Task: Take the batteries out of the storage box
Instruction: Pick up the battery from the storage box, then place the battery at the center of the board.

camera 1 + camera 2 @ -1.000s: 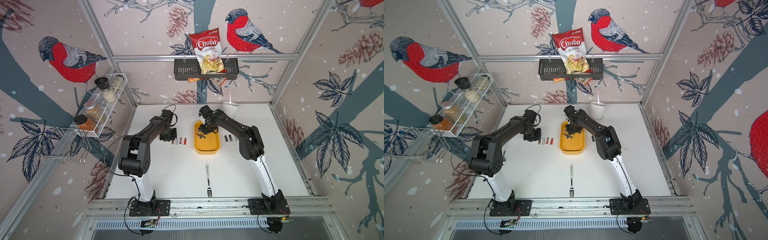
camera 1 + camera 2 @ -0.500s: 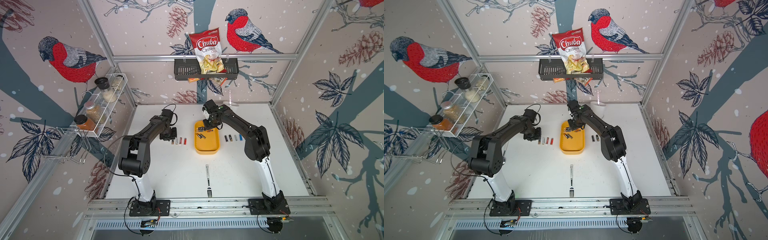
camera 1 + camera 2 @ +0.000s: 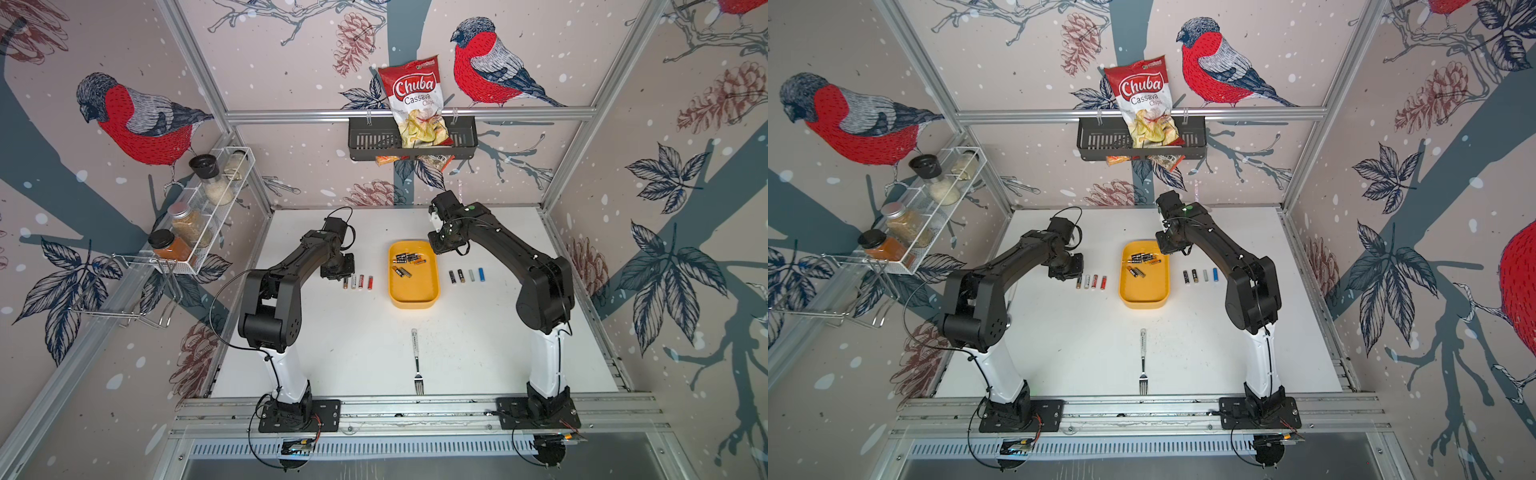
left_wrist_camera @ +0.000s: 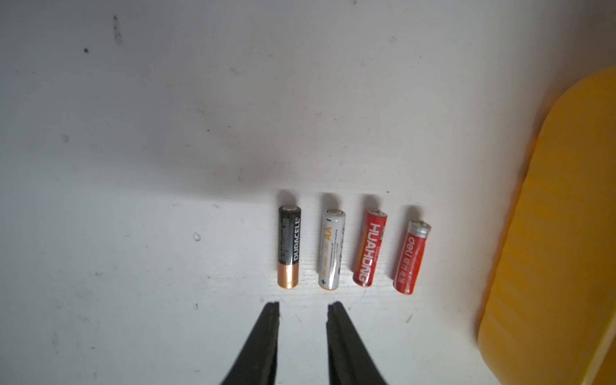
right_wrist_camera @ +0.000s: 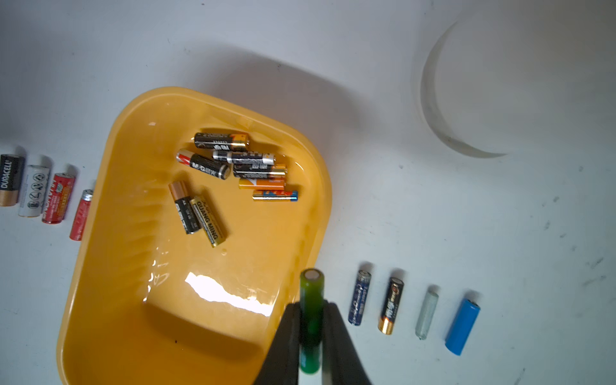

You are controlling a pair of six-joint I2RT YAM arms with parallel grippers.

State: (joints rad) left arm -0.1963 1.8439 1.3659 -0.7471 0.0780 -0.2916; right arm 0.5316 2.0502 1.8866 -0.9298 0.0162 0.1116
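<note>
One green battery (image 5: 311, 286) is hanging clamped in my right end effector (image 5: 311, 304), risking slipping into the storage box (image 5: 100, 216) if jolted.

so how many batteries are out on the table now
8: four in the left row, four in the right row, either side of the box. A green battery is in the right claw. None looks hidden.
</note>
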